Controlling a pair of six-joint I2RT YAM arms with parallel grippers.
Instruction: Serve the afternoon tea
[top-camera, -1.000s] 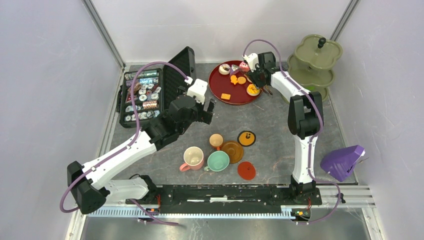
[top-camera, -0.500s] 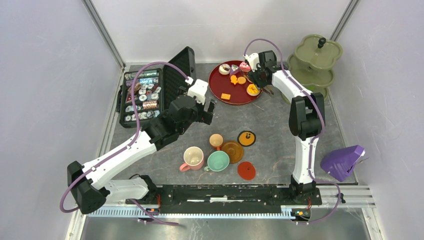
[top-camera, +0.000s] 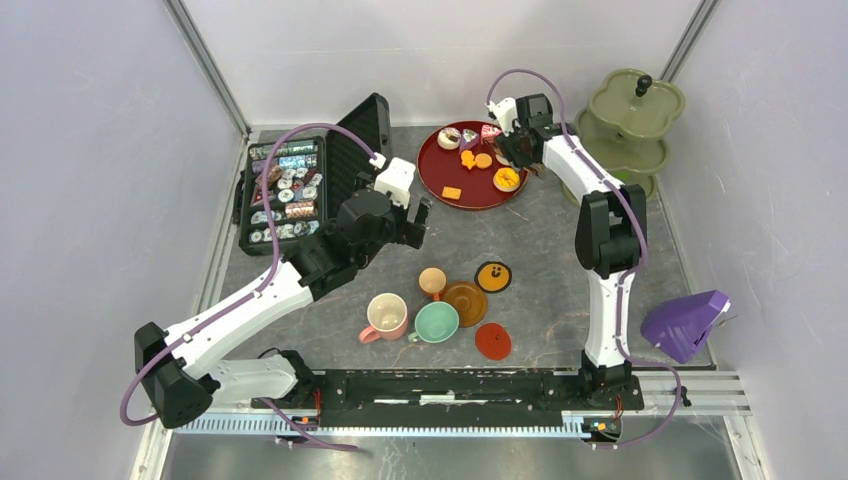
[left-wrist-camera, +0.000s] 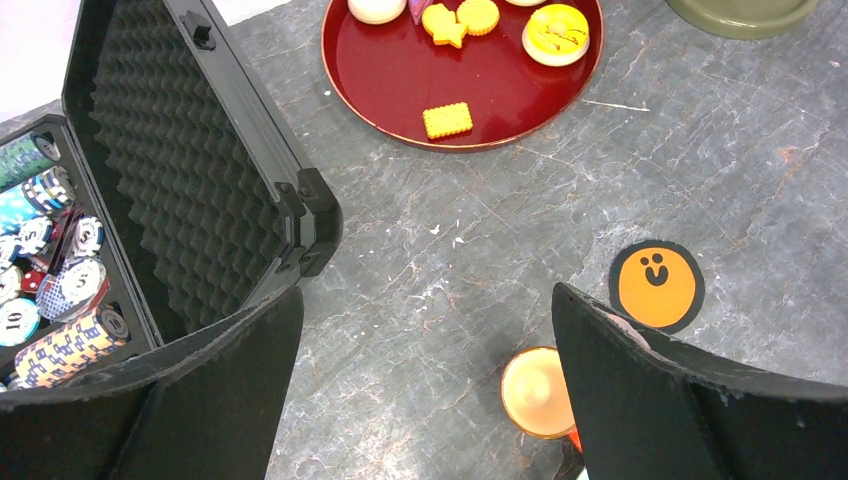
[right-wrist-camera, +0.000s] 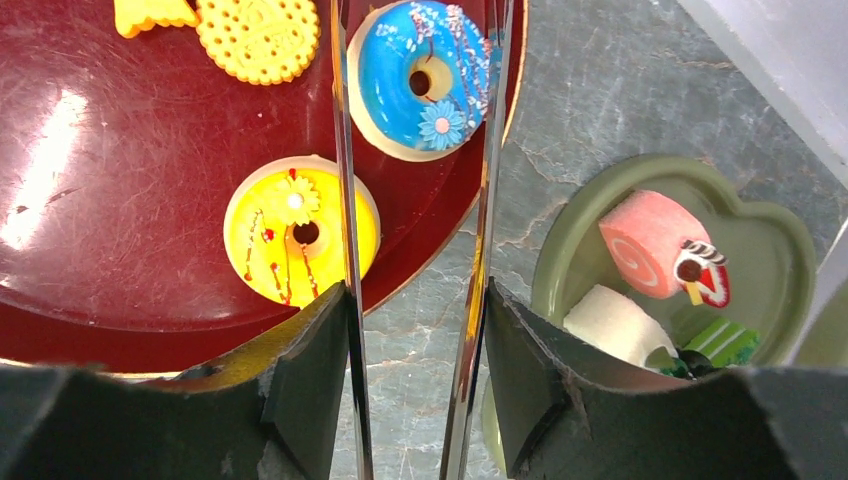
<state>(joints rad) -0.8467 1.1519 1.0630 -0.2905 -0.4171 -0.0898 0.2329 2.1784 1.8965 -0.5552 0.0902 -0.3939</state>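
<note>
Transfer of pastries from tray to stand is judged to be the step in hand.

Top view: the red tray (top-camera: 435, 170) sits at upper centre and the olive tiered stand (top-camera: 630, 125) at upper right. The right gripper (top-camera: 512, 152) hangs over the tray's right edge. The left gripper (top-camera: 420, 218) hangs mid-frame, just right of the open poker-chip case (top-camera: 285, 195). The pink cup (top-camera: 385, 315), mint cup (top-camera: 436, 322), small orange cup (top-camera: 432, 281) and saucers (top-camera: 465, 297) are grouped at lower centre.

Left wrist view: the fingers (left-wrist-camera: 230, 390) are wide apart with nothing between them. Below lie bare table, the small orange cup at the lower edge and a square biscuit (left-wrist-camera: 447, 120) on the tray at top.

Right wrist view: the fingers (right-wrist-camera: 310, 380) are clamped on the tongs (right-wrist-camera: 345, 180), whose two blades run up either side of the blue donut (right-wrist-camera: 425, 75) at upper centre. The tips are out of frame, so blade height against the donut cannot be told. A yellow donut (right-wrist-camera: 300, 230) lies left of the left blade. A pink roll (right-wrist-camera: 655, 240) already lies in the stand's tier at right.

Next move, as judged: squeeze the tongs onto the blue donut, lift it clear of the rim, and carry it right to the stand without knocking the yellow donut.
</note>
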